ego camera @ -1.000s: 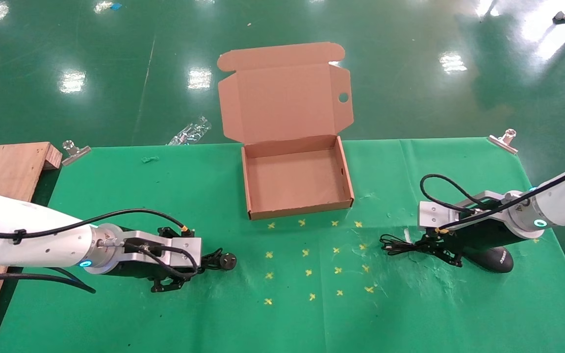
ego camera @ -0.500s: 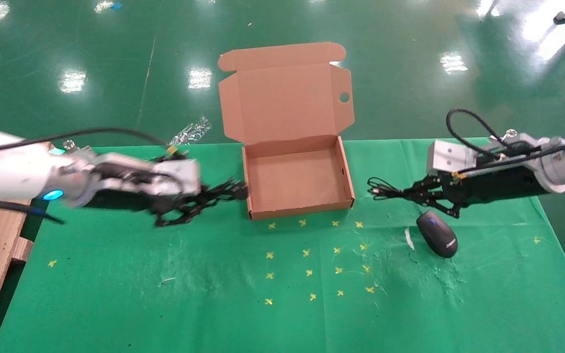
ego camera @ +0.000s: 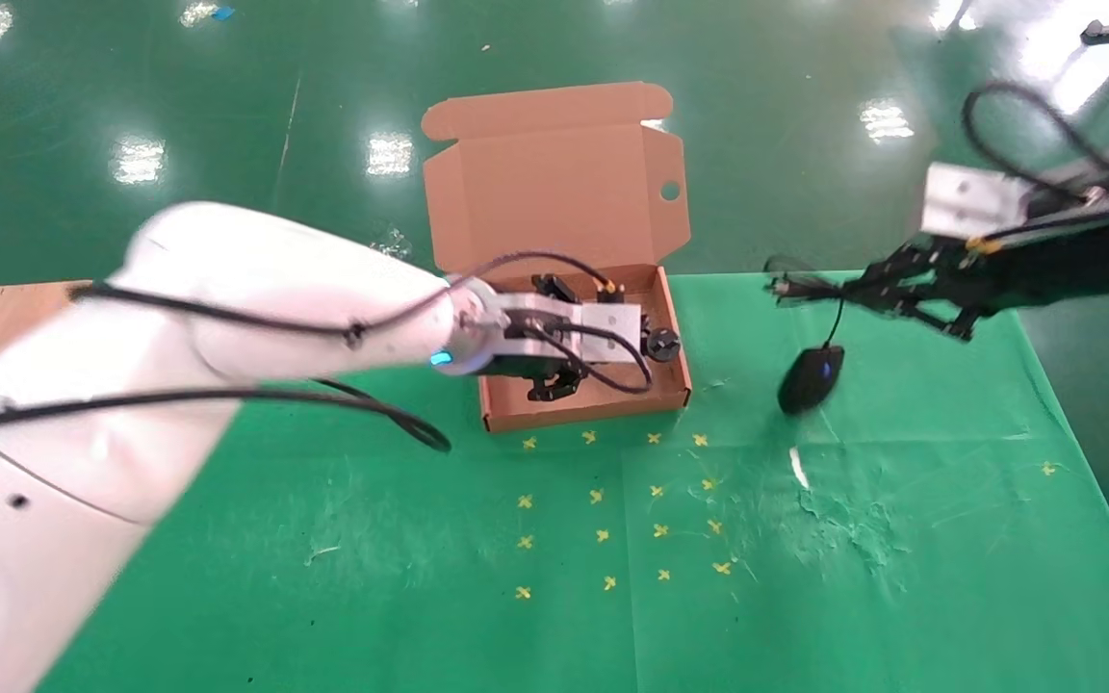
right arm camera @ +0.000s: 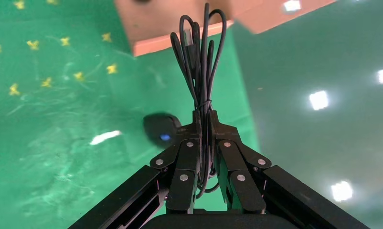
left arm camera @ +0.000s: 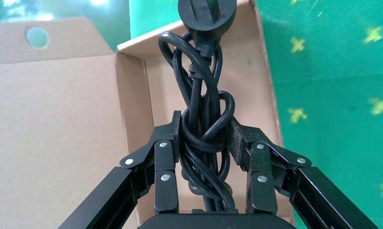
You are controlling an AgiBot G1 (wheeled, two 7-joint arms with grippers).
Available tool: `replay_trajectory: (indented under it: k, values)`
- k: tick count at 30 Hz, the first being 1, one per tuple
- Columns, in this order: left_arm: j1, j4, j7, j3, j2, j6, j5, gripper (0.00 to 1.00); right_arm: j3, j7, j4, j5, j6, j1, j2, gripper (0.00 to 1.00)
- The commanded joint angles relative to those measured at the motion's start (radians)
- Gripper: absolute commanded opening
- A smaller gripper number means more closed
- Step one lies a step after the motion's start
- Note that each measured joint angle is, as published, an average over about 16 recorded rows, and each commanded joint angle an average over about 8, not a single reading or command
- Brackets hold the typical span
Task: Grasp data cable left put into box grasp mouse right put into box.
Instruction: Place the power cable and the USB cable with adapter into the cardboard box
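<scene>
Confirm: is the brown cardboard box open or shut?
Open: the brown cardboard box has its flap lid standing up behind the tray.

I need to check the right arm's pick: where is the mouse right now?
In the head view the mouse dangles by its cord from the right gripper, over the green table, right of the box.

No readable text, labels, brand names or numbers anywhere in the current views. The only markings are small yellow cross marks (ego camera: 601, 535) on the green surface (ego camera: 901, 597), and they carry no characters. The box (ego camera: 554, 192) is plain cardboard with no print.
</scene>
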Motion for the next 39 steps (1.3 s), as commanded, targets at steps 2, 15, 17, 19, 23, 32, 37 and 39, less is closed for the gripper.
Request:
replay_trajectory:
  k: [2, 15, 17, 19, 23, 32, 37, 39]
  values:
    - [0.000, 0.018, -0.030, 0.071, 0.022, -0.070, 0.015, 0.50, 0.007, 0.051, 0.089, 0.003, -0.017, 0.008, 0.030, 0.00]
    - [-0.073, 0.056, -0.129, 0.287, 0.019, -0.189, -0.087, 1.00, 0.033, 0.185, 0.334, 0.024, 0.002, -0.041, 0.079, 0.00]
    - [-0.083, 0.062, -0.138, 0.307, 0.017, -0.201, -0.100, 1.00, 0.032, 0.187, 0.350, 0.026, -0.001, -0.042, 0.076, 0.00]
    - [-0.097, 0.076, -0.149, 0.319, 0.012, -0.212, -0.113, 1.00, 0.030, 0.185, 0.362, 0.029, -0.008, -0.040, 0.070, 0.00]
    - [-0.133, 0.123, -0.171, 0.317, -0.015, -0.229, -0.137, 1.00, 0.024, 0.171, 0.376, 0.033, -0.020, -0.030, 0.052, 0.00]
    - [-0.199, 0.235, -0.190, 0.258, -0.196, -0.246, -0.175, 1.00, 0.015, 0.109, 0.319, 0.038, 0.001, -0.010, -0.021, 0.00]
    - [-0.209, 0.289, -0.184, 0.248, -0.257, -0.262, -0.168, 1.00, 0.010, 0.059, 0.240, 0.047, 0.038, 0.003, -0.104, 0.00]
    - [-0.210, 0.298, -0.178, 0.247, -0.262, -0.266, -0.169, 1.00, 0.008, 0.037, 0.204, 0.053, 0.055, 0.005, -0.144, 0.00]
